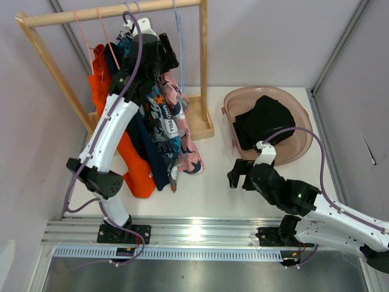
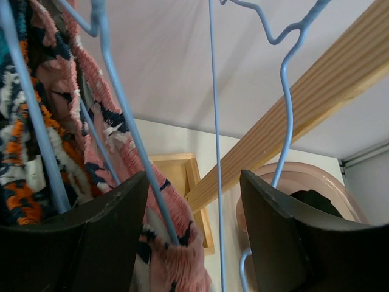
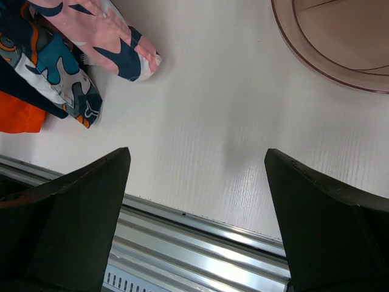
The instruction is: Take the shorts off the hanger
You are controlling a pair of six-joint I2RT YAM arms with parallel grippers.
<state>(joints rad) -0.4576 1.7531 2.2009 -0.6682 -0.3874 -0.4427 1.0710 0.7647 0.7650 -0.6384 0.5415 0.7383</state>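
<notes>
Four shorts hang on the wooden rack (image 1: 109, 13): bright orange (image 1: 130, 161), navy (image 1: 153, 159), teal-orange-white print (image 1: 164, 131) and pink floral (image 1: 187, 143). The plain black shorts (image 1: 264, 118) lie in the pink basin (image 1: 304, 131). My left gripper (image 1: 161, 61) is up among the hangers. In the left wrist view it (image 2: 194, 231) is open, with a blue hanger wire (image 2: 130, 137) and the pink floral waistband (image 2: 167, 249) between its jaws. My right gripper (image 1: 240, 173) is open and empty low over the table; in its own view it (image 3: 197, 201) has nothing between the jaws.
A second blue hanger (image 2: 284, 91) and the rack's wooden bar (image 2: 304, 91) are close to my left gripper. The rack's base (image 1: 200, 125) stands left of the basin. The metal rail (image 3: 200, 243) runs along the table's near edge. Walls close both sides.
</notes>
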